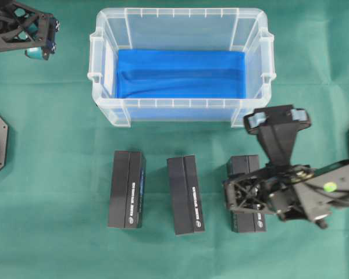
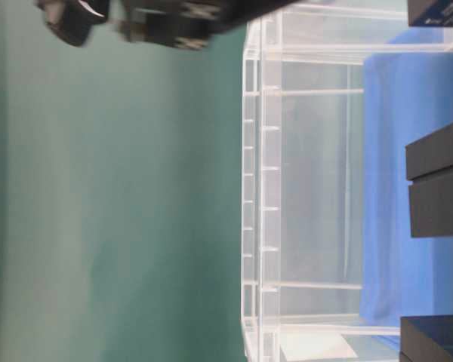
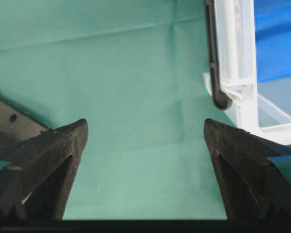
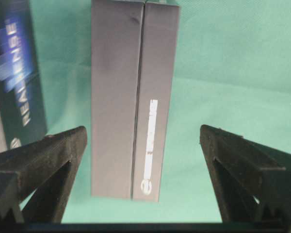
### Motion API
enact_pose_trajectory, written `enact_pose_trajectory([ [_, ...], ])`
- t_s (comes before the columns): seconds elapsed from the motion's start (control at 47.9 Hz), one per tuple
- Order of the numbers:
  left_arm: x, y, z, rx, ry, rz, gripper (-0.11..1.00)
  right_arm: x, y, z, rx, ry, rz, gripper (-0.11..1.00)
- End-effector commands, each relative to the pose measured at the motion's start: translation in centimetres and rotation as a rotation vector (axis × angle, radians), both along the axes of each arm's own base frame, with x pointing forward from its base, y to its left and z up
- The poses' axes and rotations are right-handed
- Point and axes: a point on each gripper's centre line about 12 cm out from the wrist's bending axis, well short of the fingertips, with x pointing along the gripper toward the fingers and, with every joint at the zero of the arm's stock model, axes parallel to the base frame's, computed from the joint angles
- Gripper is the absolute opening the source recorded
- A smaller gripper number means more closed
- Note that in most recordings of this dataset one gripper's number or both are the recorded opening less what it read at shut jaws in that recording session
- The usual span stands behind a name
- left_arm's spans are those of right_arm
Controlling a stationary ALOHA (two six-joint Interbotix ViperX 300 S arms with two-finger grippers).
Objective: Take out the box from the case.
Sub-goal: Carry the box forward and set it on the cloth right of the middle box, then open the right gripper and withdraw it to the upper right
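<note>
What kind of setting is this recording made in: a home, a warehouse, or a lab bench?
Most likely a lab or robot test bench. A plain green cloth covers the whole table, two black robot arms work over it, and the only items are a clear plastic case and three identical black boxes laid out in a row.

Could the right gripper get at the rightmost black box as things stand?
Probably yes: the right gripper hangs open directly over the rightmost black box, which lies on the green cloth outside the case, with nothing between.
</note>
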Motion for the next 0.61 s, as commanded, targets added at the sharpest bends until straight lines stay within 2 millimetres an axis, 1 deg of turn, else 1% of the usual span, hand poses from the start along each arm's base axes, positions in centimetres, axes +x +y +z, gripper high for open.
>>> enact_pose_trajectory([
  [0.0,-0.1,0.0,0.6,0.010,-0.021,0.000,0.96,-1.0,0.0,2.3,0.013,-0.046,0.008,0.94],
  [0.104,-0.1,0.0,0.6,0.011,-0.021,0.002,0.96,-2.3,-0.1,3.1,0.008,-0.036,0.014,0.94],
  [0.293,-0.1,0.0,0.6,0.008,-0.024,0.009,0.96,-5.2,-0.1,4.3,-0.002,0.001,0.027,0.94],
  [0.313,-0.1,0.0,0.6,0.008,-0.024,0.010,0.96,-5.8,-0.1,4.5,-0.001,0.001,0.033,0.94],
  [0.585,-0.1,-0.2,0.6,0.004,-0.031,0.027,0.96,-9.6,0.0,5.5,0.015,-0.006,0.047,0.94],
])
